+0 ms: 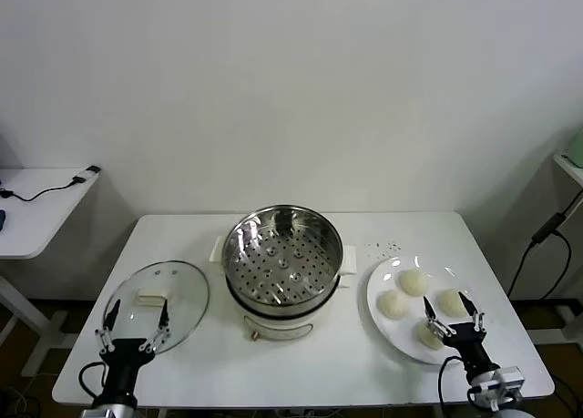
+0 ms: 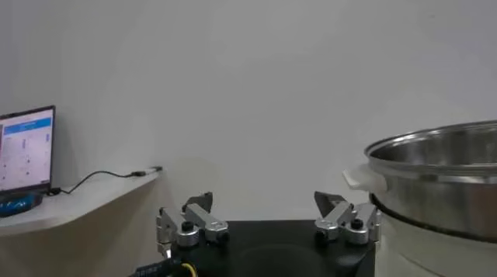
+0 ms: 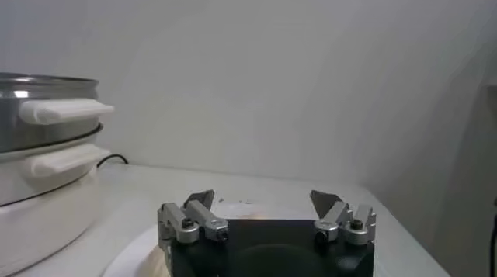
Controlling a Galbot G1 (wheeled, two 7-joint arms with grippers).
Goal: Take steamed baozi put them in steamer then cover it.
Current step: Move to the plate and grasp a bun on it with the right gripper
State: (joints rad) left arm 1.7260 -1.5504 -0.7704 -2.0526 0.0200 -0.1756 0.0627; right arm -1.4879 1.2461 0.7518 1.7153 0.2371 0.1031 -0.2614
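The steamer (image 1: 283, 263) sits uncovered in the middle of the white table (image 1: 301, 368), its perforated basket bare, while the four buns (image 1: 415, 282) lie on a white plate (image 1: 383, 321) toward the right edge and the glass lid (image 1: 157, 304) lies flat toward the left edge. The right gripper (image 1: 453, 319) hangs at the near right over the plate, fingers spread wide and holding nothing — the nearest bun lies just under them. The left gripper (image 1: 137, 322) hovers at the near left over the lid's near rim, likewise spread and holding nothing.
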